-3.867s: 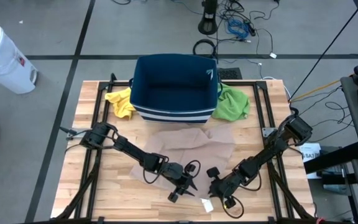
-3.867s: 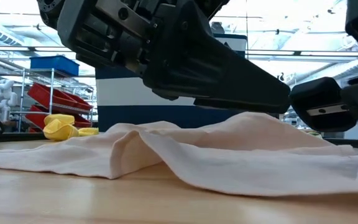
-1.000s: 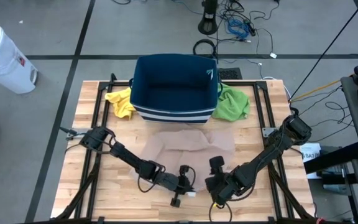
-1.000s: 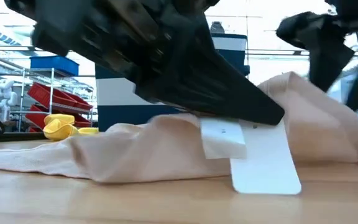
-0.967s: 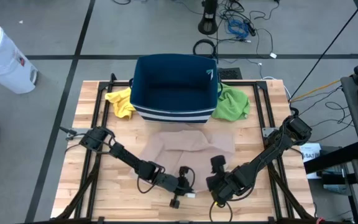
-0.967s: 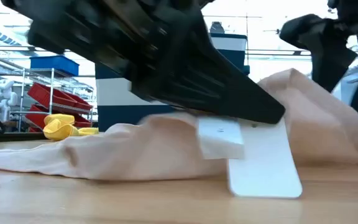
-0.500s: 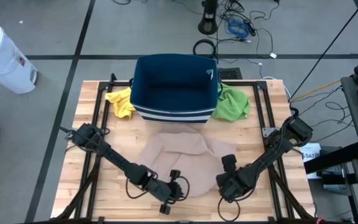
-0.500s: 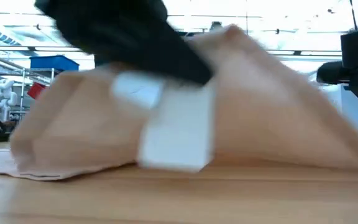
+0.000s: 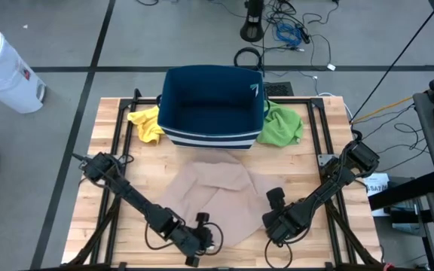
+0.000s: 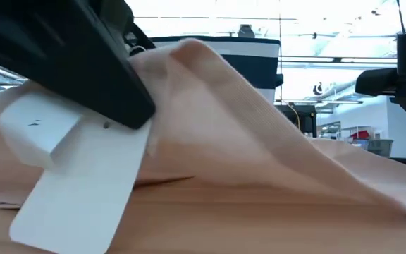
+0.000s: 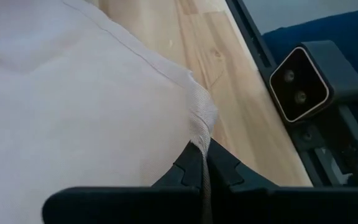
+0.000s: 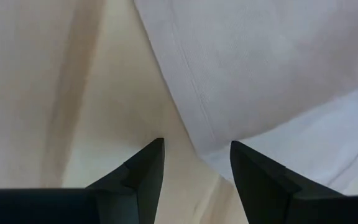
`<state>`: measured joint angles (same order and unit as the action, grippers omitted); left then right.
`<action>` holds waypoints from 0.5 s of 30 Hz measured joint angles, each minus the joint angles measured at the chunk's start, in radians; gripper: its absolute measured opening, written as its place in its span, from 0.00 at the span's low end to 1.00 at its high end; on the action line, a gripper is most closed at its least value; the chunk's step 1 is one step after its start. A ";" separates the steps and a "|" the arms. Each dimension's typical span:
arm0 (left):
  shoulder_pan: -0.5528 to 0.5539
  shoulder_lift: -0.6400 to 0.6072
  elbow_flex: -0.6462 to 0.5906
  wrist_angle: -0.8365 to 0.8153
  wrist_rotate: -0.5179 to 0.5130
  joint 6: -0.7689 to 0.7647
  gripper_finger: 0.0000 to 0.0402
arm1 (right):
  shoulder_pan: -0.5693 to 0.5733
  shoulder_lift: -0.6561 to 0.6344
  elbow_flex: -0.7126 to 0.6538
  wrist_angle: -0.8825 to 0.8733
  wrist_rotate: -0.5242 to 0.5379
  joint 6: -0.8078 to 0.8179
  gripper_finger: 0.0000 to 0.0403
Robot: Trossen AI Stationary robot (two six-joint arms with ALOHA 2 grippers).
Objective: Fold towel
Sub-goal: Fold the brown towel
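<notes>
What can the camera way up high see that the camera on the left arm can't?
Only the high view shows the blue bin, the yellow cloth, the green cloth and the right pincer, open beside the towel. Only the left wrist view shows up close how the left pincer is shut on the towel's edge. Both show the beige towel and the wooden table.

A dark blue bin (image 9: 213,102) sits at the far end of the wooden table (image 9: 326,150). A yellow cloth (image 9: 146,123) lies bunched against one side of it and a green cloth (image 9: 282,124) against the other, while a white cylinder (image 9: 4,69) stands on the floor beyond the table
</notes>
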<state>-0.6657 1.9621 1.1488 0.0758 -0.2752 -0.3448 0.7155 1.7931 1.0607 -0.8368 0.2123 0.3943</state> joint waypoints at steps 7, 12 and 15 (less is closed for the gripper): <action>-0.025 0.000 0.000 0.000 -0.029 -0.044 0.00 | -0.001 0.000 0.000 0.053 0.019 -0.054 0.42; -0.047 0.000 0.000 0.000 -0.060 -0.073 0.00 | -0.002 0.000 0.000 0.069 0.026 -0.081 0.42; -0.058 0.000 0.000 0.001 -0.061 -0.082 0.00 | -0.002 0.000 0.000 0.078 0.027 -0.091 0.42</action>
<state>-0.7240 1.9621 1.1488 0.0766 -0.3364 -0.4272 0.7139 1.7931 1.0603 -0.7585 0.2394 0.3031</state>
